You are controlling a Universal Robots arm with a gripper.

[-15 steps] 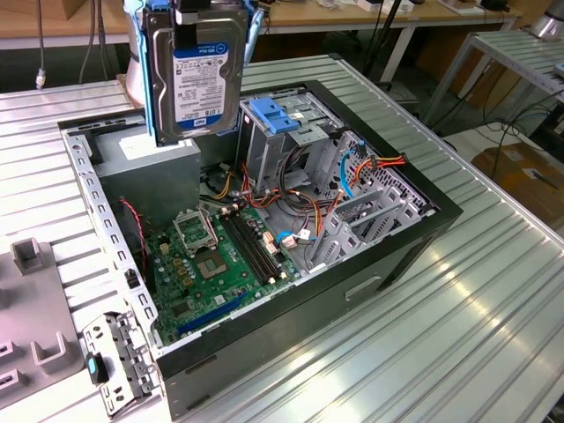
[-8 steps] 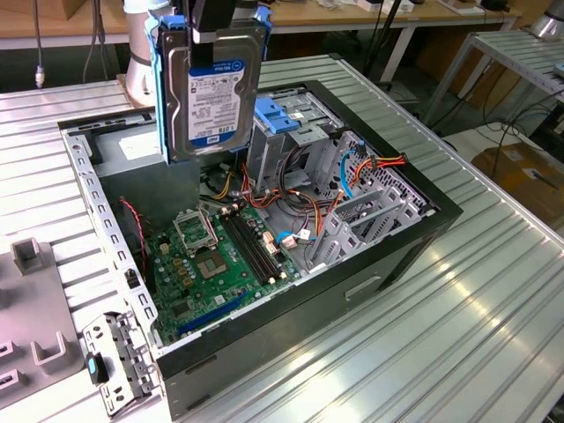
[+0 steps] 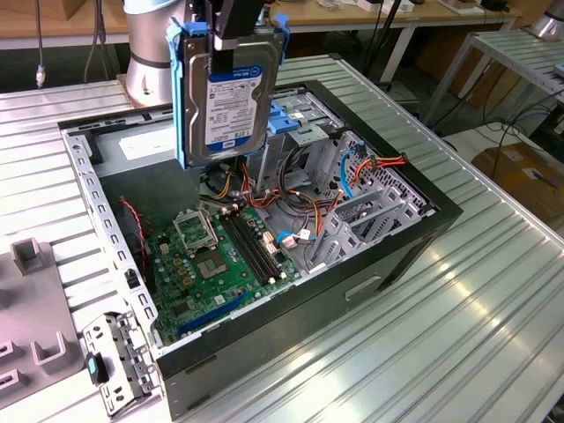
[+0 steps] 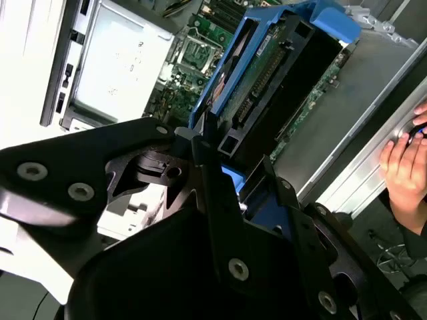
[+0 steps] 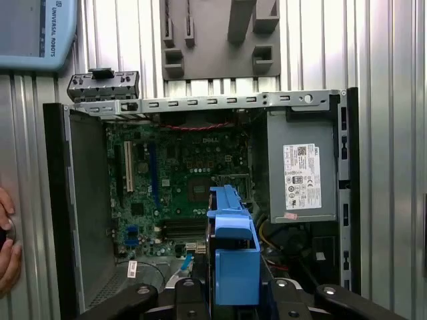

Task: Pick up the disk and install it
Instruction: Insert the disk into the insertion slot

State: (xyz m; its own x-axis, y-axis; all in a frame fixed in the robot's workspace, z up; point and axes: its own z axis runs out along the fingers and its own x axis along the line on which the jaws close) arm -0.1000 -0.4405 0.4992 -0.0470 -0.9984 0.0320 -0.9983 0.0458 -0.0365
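The gripper holds the disk above the case containing a motherboard.

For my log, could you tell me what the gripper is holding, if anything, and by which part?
The gripper holds the disk by its top edge, upright over the case.

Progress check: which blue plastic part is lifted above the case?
The rails around the disk in the pincer; the blue latch sits on the drive cage.
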